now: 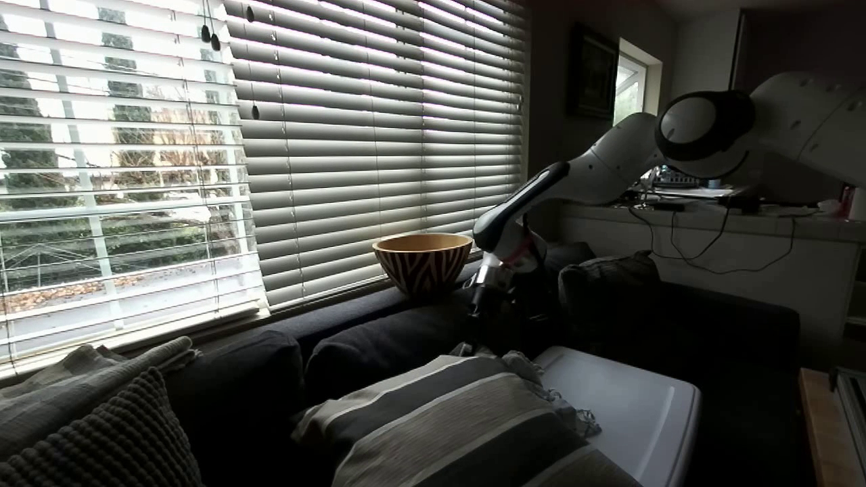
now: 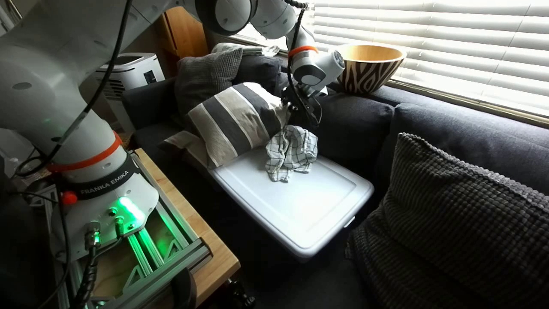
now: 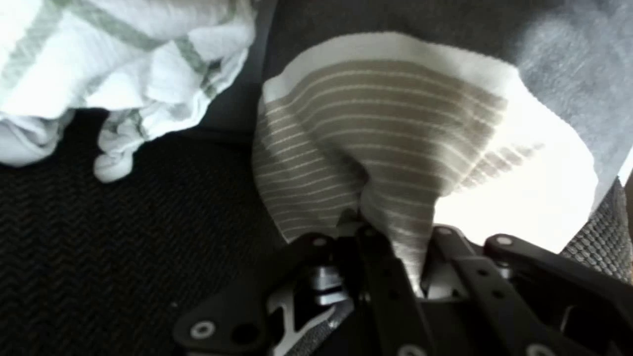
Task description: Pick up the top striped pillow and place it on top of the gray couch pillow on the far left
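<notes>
The top striped pillow (image 1: pixel 460 412) has broad dark grey and cream stripes. In an exterior view the pillow (image 2: pixel 238 118) is tilted, with its lower edge by the white bin lid. My gripper (image 2: pixel 291 106) is at its upper corner near the couch back. In the wrist view the fingers (image 3: pixel 408 242) are closed around a bunched fold of the pillow (image 3: pixel 390 123). The fingertips are partly hidden by fabric. The gray couch pillow (image 2: pixel 208 77) is ribbed and leans at the couch's far left end, beyond the striped pillow. It also shows in an exterior view (image 1: pixel 115 433) at lower left.
A white bin lid (image 2: pixel 296 210) lies on the couch, with a checked cloth (image 2: pixel 291 150) on it. A wooden bowl (image 2: pixel 369 68) stands on the couch back by the window blinds. Another ribbed cushion (image 2: pixel 454 223) is at right. Pale fabric (image 2: pixel 186 141) lies below the striped pillow.
</notes>
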